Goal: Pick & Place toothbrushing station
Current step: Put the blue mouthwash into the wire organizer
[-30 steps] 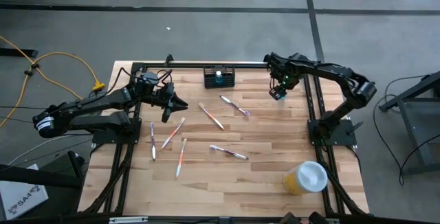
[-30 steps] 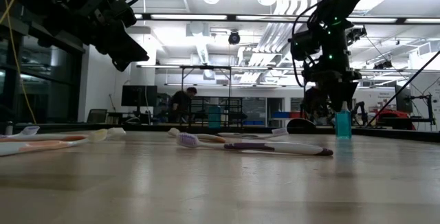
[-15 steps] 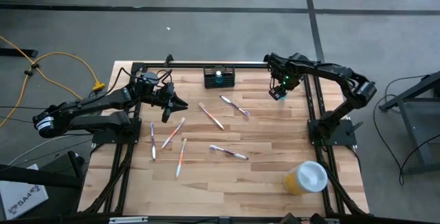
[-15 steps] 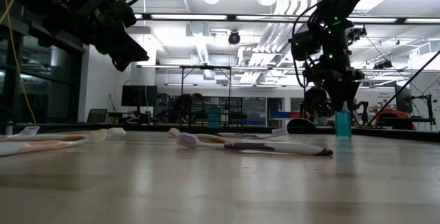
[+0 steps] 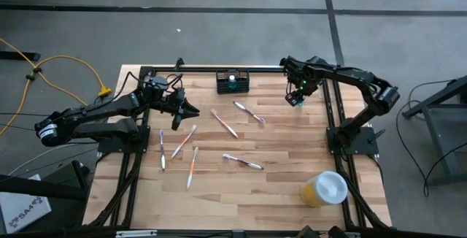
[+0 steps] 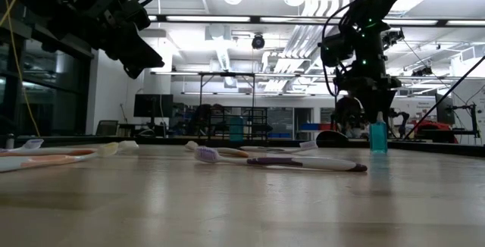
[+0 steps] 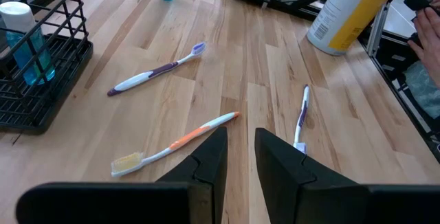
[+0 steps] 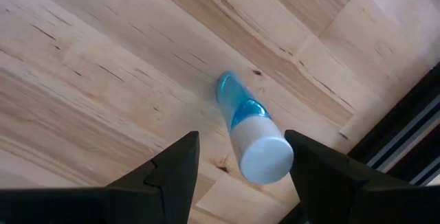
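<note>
The toothbrushing station (image 5: 233, 82) is a black wire caddy on the table's far edge, and a blue bottle (image 7: 20, 38) stands in it. Near the far right corner a small blue bottle with a white cap (image 8: 251, 138) stands upright on the wood. My right gripper (image 5: 295, 92) hangs open above it, pointing down, with one finger on either side of the cap and clear of it. My left gripper (image 7: 240, 133) hovers over the table's left part. Its fingers are a narrow gap apart with nothing between them.
Several toothbrushes lie loose on the wood, among them an orange one (image 5: 225, 123) and two purple ones (image 5: 249, 112), (image 5: 243, 162). A yellow cup with a white lid (image 5: 325, 189) stands at the near right. A person's hand (image 7: 430, 25) shows beyond the table's edge.
</note>
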Motion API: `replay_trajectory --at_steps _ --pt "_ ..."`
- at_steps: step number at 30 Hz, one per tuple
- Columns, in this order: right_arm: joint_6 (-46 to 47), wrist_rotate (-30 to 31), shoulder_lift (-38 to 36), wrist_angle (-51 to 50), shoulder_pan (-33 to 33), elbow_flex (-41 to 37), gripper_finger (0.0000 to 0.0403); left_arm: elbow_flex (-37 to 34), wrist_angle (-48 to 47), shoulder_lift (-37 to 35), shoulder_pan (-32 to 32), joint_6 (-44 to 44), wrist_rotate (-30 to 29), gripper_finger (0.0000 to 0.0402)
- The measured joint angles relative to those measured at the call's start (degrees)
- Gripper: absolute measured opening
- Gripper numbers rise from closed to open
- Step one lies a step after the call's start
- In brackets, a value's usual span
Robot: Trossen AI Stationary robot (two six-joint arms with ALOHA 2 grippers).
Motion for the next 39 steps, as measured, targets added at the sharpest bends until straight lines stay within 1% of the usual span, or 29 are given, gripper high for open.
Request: replay_trajectory --at_steps 15,24,34,39 --pt "0.06 -0.02 0.00 -0.09 0.00 -0.02 0.0207 0.00 0.00 0.00 0.01 0.02 0.00 0.0071" --pt "0.06 -0.44 2.80 -0.18 -0.04 -0.02 0.0170 0.00 0.00 0.00 0.01 0.02 0.00 0.0071" --pt "0.59 1.03 2.93 0.13 -0.07 -0.01 0.0163 0.00 0.00 0.00 0.00 0.00 0.00 0.0071" --pt "0.63 1.09 2.93 0.15 -0.07 -0.02 0.0144 0.00 0.00 -0.01 0.01 0.02 0.00 0.0071"
